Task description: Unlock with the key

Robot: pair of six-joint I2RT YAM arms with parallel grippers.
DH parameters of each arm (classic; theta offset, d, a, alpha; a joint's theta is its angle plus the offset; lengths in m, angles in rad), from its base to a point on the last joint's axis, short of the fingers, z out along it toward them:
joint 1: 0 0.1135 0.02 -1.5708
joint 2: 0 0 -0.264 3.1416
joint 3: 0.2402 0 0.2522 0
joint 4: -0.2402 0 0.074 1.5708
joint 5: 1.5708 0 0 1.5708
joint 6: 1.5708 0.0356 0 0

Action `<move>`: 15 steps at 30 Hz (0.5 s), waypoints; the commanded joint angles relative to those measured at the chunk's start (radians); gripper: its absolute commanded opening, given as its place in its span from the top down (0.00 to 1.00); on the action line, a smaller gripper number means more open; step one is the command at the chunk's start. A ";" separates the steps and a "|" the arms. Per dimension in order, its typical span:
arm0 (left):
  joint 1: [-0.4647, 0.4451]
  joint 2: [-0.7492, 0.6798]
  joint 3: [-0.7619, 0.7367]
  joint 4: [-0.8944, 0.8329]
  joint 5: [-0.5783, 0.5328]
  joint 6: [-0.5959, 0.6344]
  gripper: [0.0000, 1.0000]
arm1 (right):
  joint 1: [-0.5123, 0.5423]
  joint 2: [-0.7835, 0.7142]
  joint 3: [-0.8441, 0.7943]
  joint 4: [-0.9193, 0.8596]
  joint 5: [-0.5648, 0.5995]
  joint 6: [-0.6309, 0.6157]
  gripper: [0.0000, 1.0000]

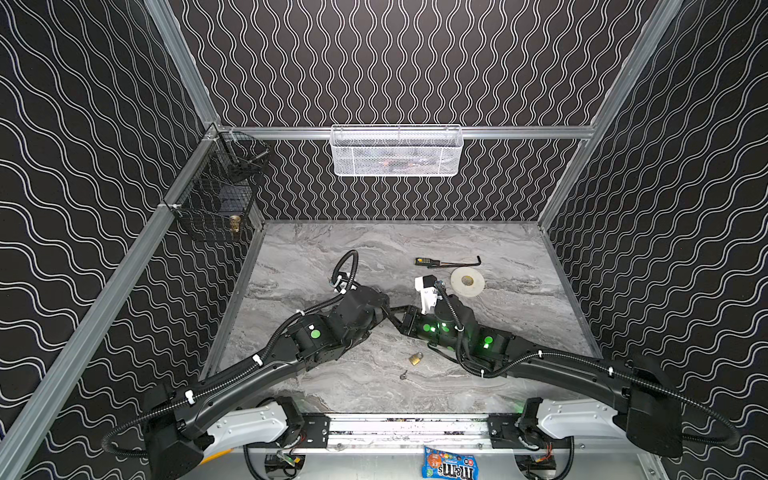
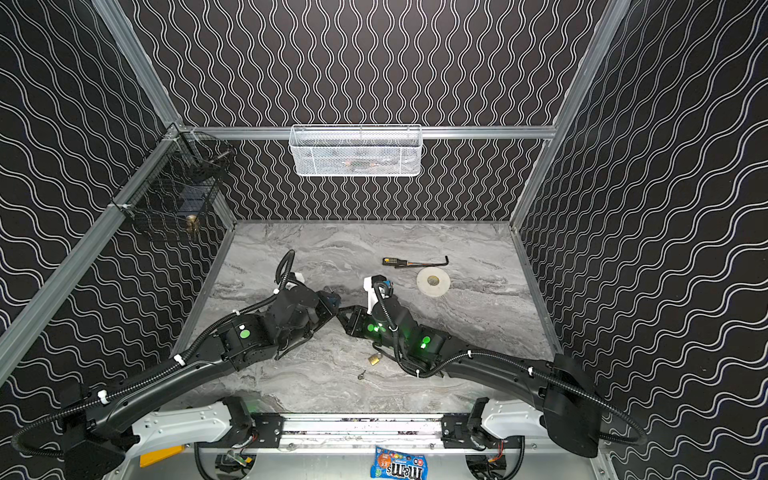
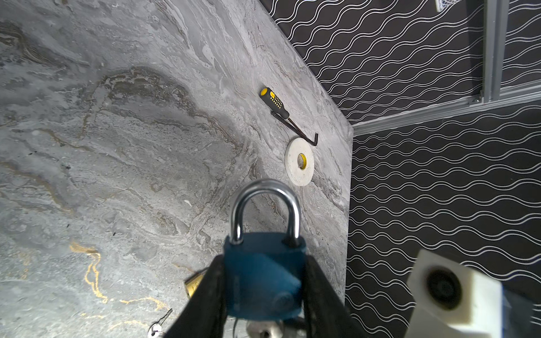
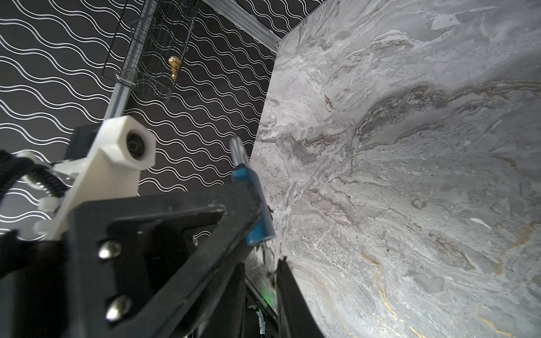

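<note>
the left fingers [image 3: 205, 298] clamp the blue padlock [image 3: 263, 278], shackle shut, above the surface [image 3: 117, 175] left of the white tape roll [image 3: 299, 161]; whether the right fingers [image 4: 288, 292] grip the silvery key head [image 3: 263, 330] at its base i cannot tell, so a turn could slip or twist the lock loose.

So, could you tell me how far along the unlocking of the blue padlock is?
Done: the left gripper clamps the blue padlock by its sides. In hand: the right gripper sits at the lock's underside, where a silvery piece, probably the key, shows. Left: the shackle is seated at both ends, so the turn and release remain.
</note>
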 commanded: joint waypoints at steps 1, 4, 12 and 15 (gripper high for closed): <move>-0.001 -0.005 -0.001 0.049 -0.007 -0.002 1.00 | -0.002 0.019 0.026 0.032 0.013 0.008 0.82; -0.001 -0.010 -0.005 0.061 -0.008 -0.005 1.00 | -0.001 0.031 0.033 0.024 0.005 0.004 0.87; -0.001 -0.036 -0.031 0.105 0.046 -0.037 1.00 | -0.001 0.027 -0.024 0.154 -0.044 0.009 1.00; -0.001 -0.051 -0.053 0.136 0.089 -0.055 1.00 | -0.001 0.020 -0.058 0.257 -0.066 0.036 1.00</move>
